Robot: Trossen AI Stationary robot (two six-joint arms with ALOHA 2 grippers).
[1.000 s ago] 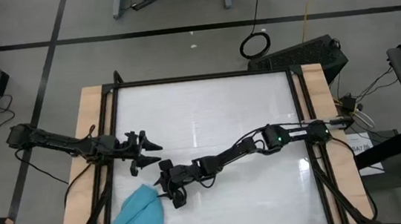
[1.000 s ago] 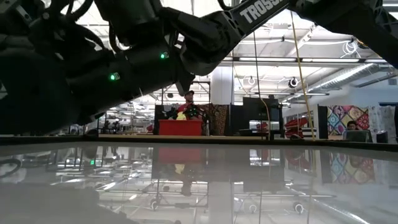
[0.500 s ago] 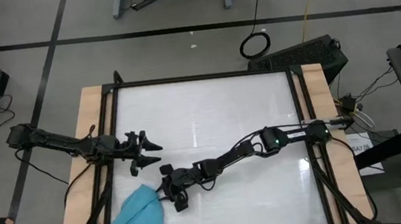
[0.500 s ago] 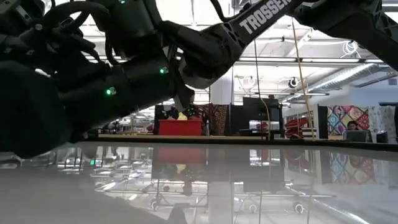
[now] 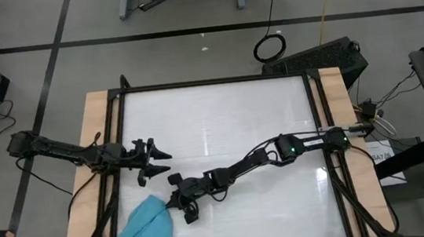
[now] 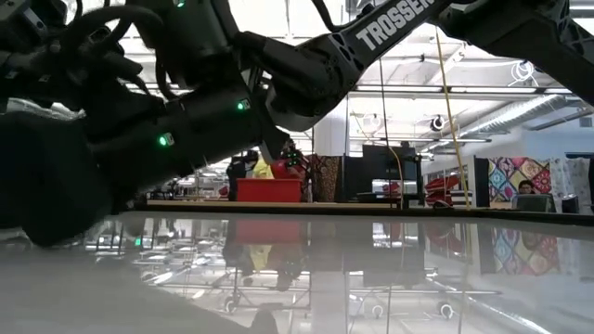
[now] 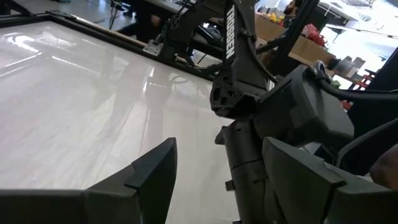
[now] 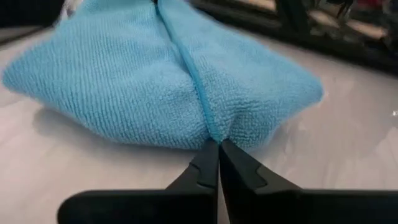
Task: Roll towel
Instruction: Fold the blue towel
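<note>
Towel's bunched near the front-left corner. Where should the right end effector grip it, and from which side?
Grip the towel at the pointed corner where its ridged fold ends, coming in low from the table-centre side. That tip faces the right end effector, whose fingers look closed right at it; keep them shut.

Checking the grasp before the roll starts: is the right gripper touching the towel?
Touching. In the right wrist view the right gripper has its fingertips closed together against the near edge of the towel, at its centre fold, with no gap visible.
</note>
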